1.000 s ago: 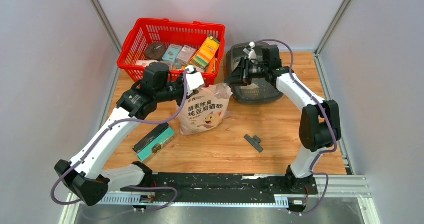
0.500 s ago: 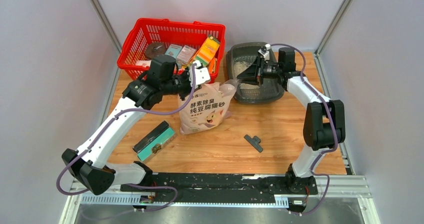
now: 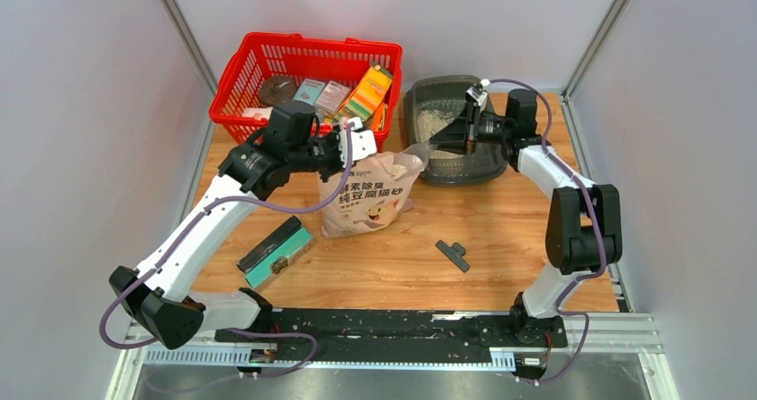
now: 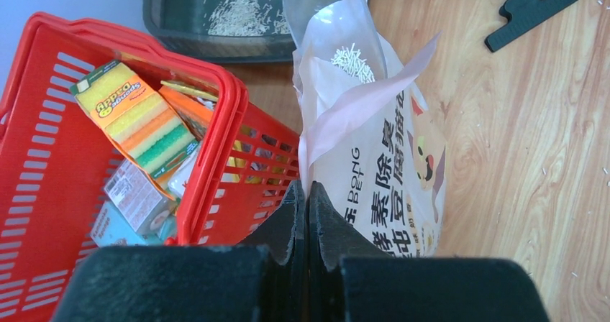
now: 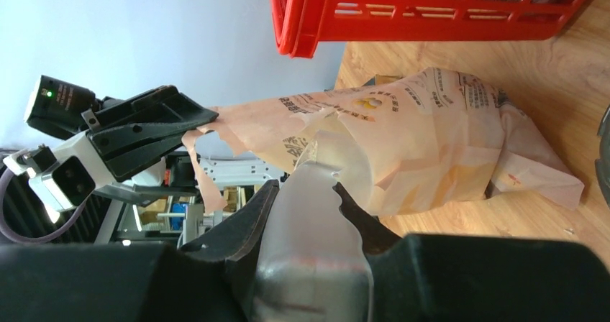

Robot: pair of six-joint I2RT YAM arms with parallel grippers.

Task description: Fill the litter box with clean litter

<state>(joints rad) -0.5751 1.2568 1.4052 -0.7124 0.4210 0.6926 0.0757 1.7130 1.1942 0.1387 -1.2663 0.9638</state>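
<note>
Left gripper [image 4: 306, 196] clenched on bag [image 4: 388, 192] lip; right gripper [image 5: 309, 207] grasping scoop [image 3: 427, 148] at bag mouth. Scooping step. Next: dig litter [image 4: 351, 56], tip into litter box [image 3: 482, 170] behind bag.

Over the last second the right hand [image 3: 465, 130] edges a little to the right in the top view, still above the litter box [image 3: 483, 164]. That uncovers more of the box, and its pale litter [image 3: 436, 112] now shows in the far half. The clear scoop [image 3: 429, 146] in that hand now points left, its tip at the open mouth of the bag [image 3: 366, 199]. The left hand [image 3: 356, 141], pinching the bag's top edge, shifts slightly right and up.
</note>
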